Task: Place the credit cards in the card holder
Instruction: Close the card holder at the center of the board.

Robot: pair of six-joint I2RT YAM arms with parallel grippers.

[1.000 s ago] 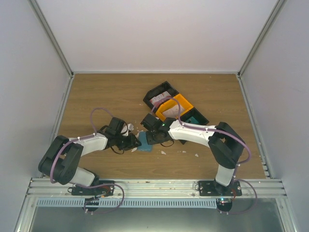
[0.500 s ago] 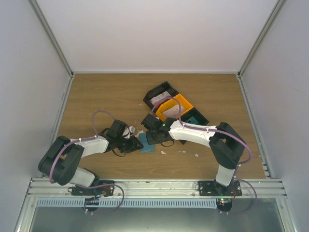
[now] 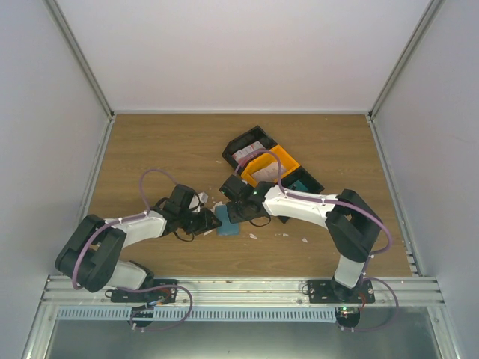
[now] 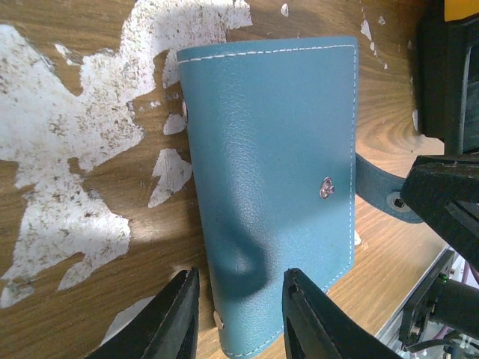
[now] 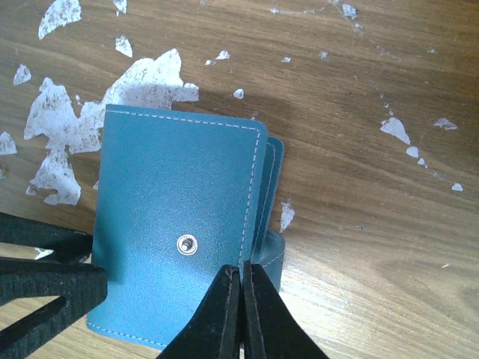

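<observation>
Top: cards [image 3: 248, 155] sit in the tray [image 3: 288, 159]. Holder [image 3: 227, 223] lies folded on the surface [image 3: 150, 149] between both arms.
Left wrist: left tool [image 4: 241, 283] part open over holder's near end, gripping nothing.
Right wrist: right tool [image 5: 241, 275] closed at holder's edge; can't tell if it pinches it.
I'd say no cards are loaded yet.

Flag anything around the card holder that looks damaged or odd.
The tabletop beside the card holder is scarred with irregular white patches, like flaked finish, and small white flecks lie scattered nearby. The holder's strap sticks out unfastened.
</observation>
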